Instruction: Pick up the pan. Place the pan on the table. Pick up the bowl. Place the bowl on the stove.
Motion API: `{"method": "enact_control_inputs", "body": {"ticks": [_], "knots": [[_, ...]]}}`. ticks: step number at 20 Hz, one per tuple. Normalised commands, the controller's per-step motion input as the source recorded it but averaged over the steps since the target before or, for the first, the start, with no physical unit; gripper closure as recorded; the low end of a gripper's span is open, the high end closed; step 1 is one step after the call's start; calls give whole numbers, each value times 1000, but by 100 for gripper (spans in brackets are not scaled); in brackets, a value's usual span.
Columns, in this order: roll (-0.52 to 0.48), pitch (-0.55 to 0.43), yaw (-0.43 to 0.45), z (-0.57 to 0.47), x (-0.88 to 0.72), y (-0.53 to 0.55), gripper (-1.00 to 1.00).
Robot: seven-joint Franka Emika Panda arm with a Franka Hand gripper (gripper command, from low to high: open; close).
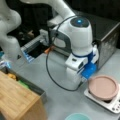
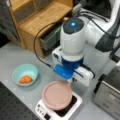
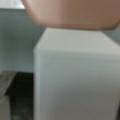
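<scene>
Cataloguing near to far, with the pan first:
Gripper: the white-and-blue gripper (image 2: 72, 80) hangs low, just beside the pan's rim on the side toward the arm; in a front view (image 1: 83, 80) it stands at the pan's left. Whether the jaws are apart or closed on anything I cannot tell; the fingers are hidden behind the hand.
Pan: the round, shallow, dusty-pink pan (image 2: 57, 95) is just above the stove, seen in both front views (image 1: 103, 87); the wrist view shows its pink underside (image 3: 72, 12) above a white block, probably the handle.
Handling: judged light and rigid, smooth-walled and likely slippery at the rim; the short handle looks the surer hold, though it is hidden in both front views.
Stove: the small square white cooktop with black top (image 2: 72, 105), buttons on its front edge (image 1: 113, 106).
Bowl: the light teal round bowl (image 2: 25, 74) rests on the table, well apart from the stove, holding an orange item (image 2: 25, 79).
Table: the plain grey tabletop (image 2: 10, 57).
Beyond: a light wooden shelf unit (image 2: 42, 15); a steel toaster oven (image 2: 110, 92).
</scene>
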Motion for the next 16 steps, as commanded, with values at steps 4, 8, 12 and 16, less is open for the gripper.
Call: {"method": "enact_control_inputs", "body": {"ticks": [4, 8, 12, 16], "knots": [[29, 40, 113, 118, -105, -247, 100], [58, 21, 94, 151, -208, -246, 100], [67, -1, 59, 93, -278, -184, 100], [73, -48, 29, -26, -309, -99, 100]]}}
